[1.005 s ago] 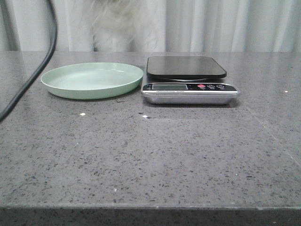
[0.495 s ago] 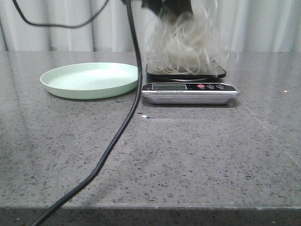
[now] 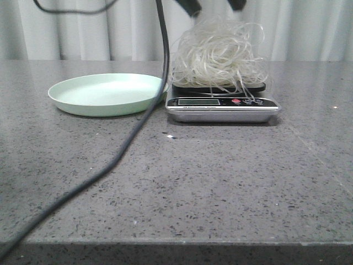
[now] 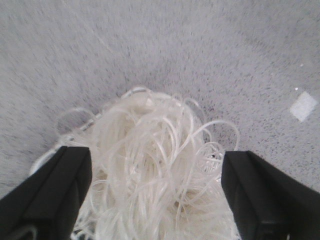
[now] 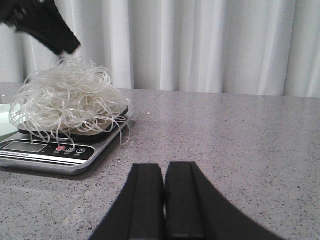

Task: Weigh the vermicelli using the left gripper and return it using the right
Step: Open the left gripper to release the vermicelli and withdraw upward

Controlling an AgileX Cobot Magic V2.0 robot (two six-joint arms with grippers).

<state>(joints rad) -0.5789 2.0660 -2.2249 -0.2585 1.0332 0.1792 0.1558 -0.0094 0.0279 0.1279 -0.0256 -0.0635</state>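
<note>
1. The vermicelli (image 3: 218,52) now sits as a settled heap on the black platform of the scale (image 3: 222,102). Half a second ago it was a blurred mass still hanging under the left claw above that platform, and a second ago the scale was bare.
2. The left claw (image 4: 156,192) has let go. Its two dark fingers (image 4: 50,192) stand wide apart, one on each side of the nest, with nothing gripped between them. In the front view only the finger ends show at the top edge, just above the heap.
3. That suggests the weighing half of the task is in hand. The noodles rest on the scale, though a few loose strands droop over the platform's edge toward the display. I cannot read the display.
4. The pale green plate (image 3: 107,94) lies empty on the desk (image 3: 220,182), just beside the scale. It is probably where the noodles should go back.
5. The right claw (image 5: 163,200) is closed, its fingers pressed together on nothing. It is low over the desk and well apart from the vermicelli, which lies ahead of it, across the desk on the scale.
6. A black cable (image 3: 132,132) trails across the front view.
</note>
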